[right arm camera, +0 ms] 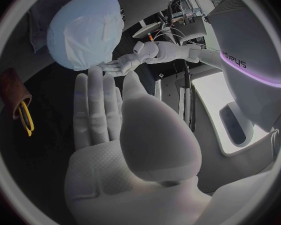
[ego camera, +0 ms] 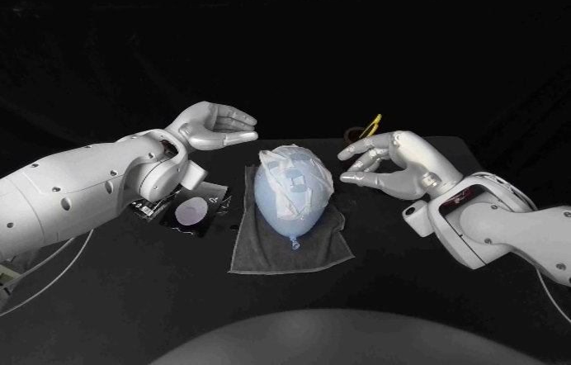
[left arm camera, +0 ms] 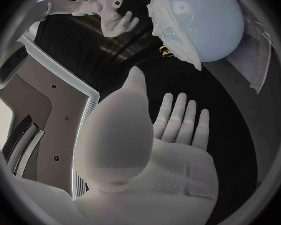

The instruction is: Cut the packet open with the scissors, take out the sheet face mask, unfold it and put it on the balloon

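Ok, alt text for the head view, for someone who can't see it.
A pale blue balloon wearing a white sheet mask lies on a grey towel on the black table. The left hand and right hand flank it, empty.

scissors (ego camera: 374,125) mostly behind right hand (ego camera: 387,165), yellow loop peeking | packet (ego camera: 193,211) tucked partly under left arm (ego camera: 96,191) | print on it too small to read

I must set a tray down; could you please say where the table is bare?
Bare black table: between the grey cloth and right arm, and in front of it. Crowded: dark packet left of cloth; yellow-handled scissors behind right robot hand.
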Robot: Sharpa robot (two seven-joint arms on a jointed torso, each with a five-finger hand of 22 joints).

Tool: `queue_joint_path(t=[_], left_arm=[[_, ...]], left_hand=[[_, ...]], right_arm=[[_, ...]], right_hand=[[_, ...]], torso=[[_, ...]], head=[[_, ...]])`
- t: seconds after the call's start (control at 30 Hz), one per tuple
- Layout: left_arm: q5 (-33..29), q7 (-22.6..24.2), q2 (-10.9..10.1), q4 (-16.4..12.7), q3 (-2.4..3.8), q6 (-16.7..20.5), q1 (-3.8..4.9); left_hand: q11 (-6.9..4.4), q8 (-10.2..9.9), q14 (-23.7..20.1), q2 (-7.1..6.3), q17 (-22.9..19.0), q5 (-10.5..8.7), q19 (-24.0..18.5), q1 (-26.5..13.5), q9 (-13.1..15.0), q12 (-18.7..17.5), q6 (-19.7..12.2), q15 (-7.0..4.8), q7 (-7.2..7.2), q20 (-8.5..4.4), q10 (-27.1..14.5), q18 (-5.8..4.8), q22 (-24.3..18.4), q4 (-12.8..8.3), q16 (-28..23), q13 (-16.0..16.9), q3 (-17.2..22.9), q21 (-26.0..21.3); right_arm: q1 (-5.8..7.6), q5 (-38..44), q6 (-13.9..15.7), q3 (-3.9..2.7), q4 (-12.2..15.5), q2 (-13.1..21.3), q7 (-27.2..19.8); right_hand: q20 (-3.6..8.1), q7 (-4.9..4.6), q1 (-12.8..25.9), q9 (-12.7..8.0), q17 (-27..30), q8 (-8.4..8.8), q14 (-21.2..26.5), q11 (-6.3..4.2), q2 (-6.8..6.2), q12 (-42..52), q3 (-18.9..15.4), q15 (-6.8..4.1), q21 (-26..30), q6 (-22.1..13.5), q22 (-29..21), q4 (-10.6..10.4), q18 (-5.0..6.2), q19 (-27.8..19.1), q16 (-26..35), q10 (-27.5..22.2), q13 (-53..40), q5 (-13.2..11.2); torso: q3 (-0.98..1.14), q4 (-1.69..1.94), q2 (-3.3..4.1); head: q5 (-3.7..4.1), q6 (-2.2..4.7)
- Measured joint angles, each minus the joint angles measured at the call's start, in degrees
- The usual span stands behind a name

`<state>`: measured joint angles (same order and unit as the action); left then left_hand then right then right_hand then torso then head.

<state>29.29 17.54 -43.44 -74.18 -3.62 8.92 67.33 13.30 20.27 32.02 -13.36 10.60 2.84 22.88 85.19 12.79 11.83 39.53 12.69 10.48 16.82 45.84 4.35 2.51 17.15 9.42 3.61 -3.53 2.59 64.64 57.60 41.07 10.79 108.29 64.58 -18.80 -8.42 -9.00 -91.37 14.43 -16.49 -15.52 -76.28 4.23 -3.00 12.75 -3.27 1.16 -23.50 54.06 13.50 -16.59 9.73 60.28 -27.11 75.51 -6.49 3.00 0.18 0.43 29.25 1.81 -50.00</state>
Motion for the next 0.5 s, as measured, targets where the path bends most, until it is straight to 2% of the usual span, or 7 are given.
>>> queue_joint_path(t=[0.07, 0.13, 0.2, 0.23, 0.27, 0.33, 0.5], left_arm=[[0.84, 0.01, 1.24, 1.04, 0.0, 0.01, 0.08], [1.8, -0.03, 2.05, 1.68, 0.0, 0.05, 0.16], [3.12, -0.2, 2.55, 1.95, 0.02, 0.12, 0.24], [3.65, -0.28, 2.63, 2.01, 0.03, 0.16, 0.25], [4.16, -0.37, 2.68, 2.08, 0.03, 0.21, 0.26], [5.19, -0.63, 2.82, 2.35, 0.03, 0.35, 0.27], [6.82, -1.3, 4.11, 3.49, 0.03, 0.85, 0.3]], left_hand=[[-0.07, -0.55, -1.87, -0.87, -0.81, 0.0, -1.15, -0.18, -0.28, -0.83, -0.36, 0.16, 0.35, 0.1, -0.5, 0.0, -0.06, 0.06, -1.11, 0.0, -1.02, 0.0], [0.21, -0.86, -3.26, -1.38, -1.45, 0.0, -1.91, -0.07, -0.51, -1.47, -0.55, 0.33, 0.18, 0.07, -0.8, 0.0, -0.06, 0.02, -2.0, 0.0, -1.65, 0.0], [0.21, -0.86, -3.26, -1.51, -1.68, 0.0, -1.9, 0.07, -0.58, -1.56, -0.55, 0.32, 0.18, 0.07, -0.8, 0.0, -0.06, 0.07, -2.17, 0.0, -0.95, 0.0], [0.21, -0.86, -3.3, -1.51, -1.76, 0.0, -1.9, 0.07, -0.59, -1.57, -0.55, 0.29, 0.18, 0.07, -0.8, -0.01, -0.06, 0.08, -2.22, 0.0, -0.95, 0.0], [0.21, -0.86, -3.52, -1.51, -1.88, 0.0, -1.9, 0.07, -0.59, -1.74, -0.55, 0.13, 0.18, 0.07, -0.8, 0.0, -0.06, 0.08, -2.48, 0.0, -0.95, 0.0], [0.01, -0.86, -3.89, -1.51, -2.01, 0.0, -1.9, 0.07, -0.65, -1.89, -0.55, 0.31, 0.18, 0.07, -1.01, -0.01, -0.06, 0.07, -2.62, 0.0, -1.49, 0.0], [-0.22, -0.86, -3.95, -1.81, -2.19, 0.0, -1.9, -0.23, -0.66, -1.89, -0.55, 0.24, 0.18, 0.07, -0.77, 0.0, -0.06, 0.16, -2.83, 0.01, -2.32, 0.0]], right_arm=[[-0.59, 1.33, 0.15, 0.0, 0.79, -0.01, 1.17], [-1.31, 2.75, 0.21, 0.0, 1.32, -0.2, 2.61], [-2.25, 4.85, 0.25, 0.03, 1.81, -0.63, 4.87], [-2.6, 5.84, 0.27, 0.06, 2.03, -0.84, 5.98], [-2.92, 6.94, 0.3, 0.1, 2.25, -1.06, 7.21], [-3.6, 9.67, 0.46, 0.1, 2.62, -1.66, 10.3], [-5.36, 16.72, 1.16, 0.06, 3.13, -4.13, 18.22]], right_hand=[[1.69, 0.76, 0.01, -0.17, -2.09, 0.0, -4.21, -1.12, -0.01, 1.66, -0.76, -1.44, -2.33, 0.77, 1.08, 0.1, 0.0, 3.83, -3.1, 3.05, -1.5, 0.13], [4.01, 2.6, 1.98, -0.12, -10.5, -0.45, -7.17, -2.92, -0.75, 8.16, -2.37, -3.44, -6.95, 2.6, 3.52, 0.3, -0.01, 9.32, -14.5, 7.2, -7.13, 0.53], [5.07, 3.3, 2.9, 0.06, -33.52, -0.46, -7.46, -3.43, 0.16, 26.38, -3.53, -3.73, -13.28, 3.71, 8.8, 0.41, -0.16, 11.14, -35.22, 7.11, -29.26, 1.07], [5.28, 3.42, 3.2, 0.34, -45.43, -0.77, -7.44, -3.43, 0.46, 32.49, -4.15, -3.76, -19.92, 4.27, 15.92, 0.5, -0.53, 12.34, -45.17, 7.11, -37.2, 1.4], [5.3, 3.52, 3.48, 0.64, -52.51, -1.01, -7.34, -3.38, 0.49, 32.5, -4.67, -3.87, -25.0, 4.54, 21.5, 0.52, -0.85, 13.32, -50.9, 7.16, -37.21, 1.53], [5.51, 3.68, 4.31, 1.11, -57.18, -1.59, -7.44, -3.27, 0.53, 32.57, -5.55, -3.96, -31.83, 4.7, 29.27, 0.48, -1.6, 14.15, -56.16, 7.67, -37.21, 1.54], [5.21, 3.68, 5.13, 2.05, -58.42, -2.69, -7.45, -3.12, 0.59, 33.62, -6.3, -3.97, -42.4, 4.7, 42.05, 0.29, -3.11, 16.28, -61.39, 8.03, -37.21, 1.9]], torso=[[-0.04, -0.04, -0.04], [-0.11, -0.1, -0.09], [-0.17, -0.19, -0.16], [-0.18, -0.23, -0.19], [-0.21, -0.26, -0.22], [-0.23, -0.27, -0.29], [-0.32, -0.27, -0.44]], head=[[-0.08, 0.0], [-0.16, 0.0], [-0.25, 0.0], [-0.29, 0.0], [-0.32, 0.0], [-0.33, 0.0], [-0.23, 0.0]])
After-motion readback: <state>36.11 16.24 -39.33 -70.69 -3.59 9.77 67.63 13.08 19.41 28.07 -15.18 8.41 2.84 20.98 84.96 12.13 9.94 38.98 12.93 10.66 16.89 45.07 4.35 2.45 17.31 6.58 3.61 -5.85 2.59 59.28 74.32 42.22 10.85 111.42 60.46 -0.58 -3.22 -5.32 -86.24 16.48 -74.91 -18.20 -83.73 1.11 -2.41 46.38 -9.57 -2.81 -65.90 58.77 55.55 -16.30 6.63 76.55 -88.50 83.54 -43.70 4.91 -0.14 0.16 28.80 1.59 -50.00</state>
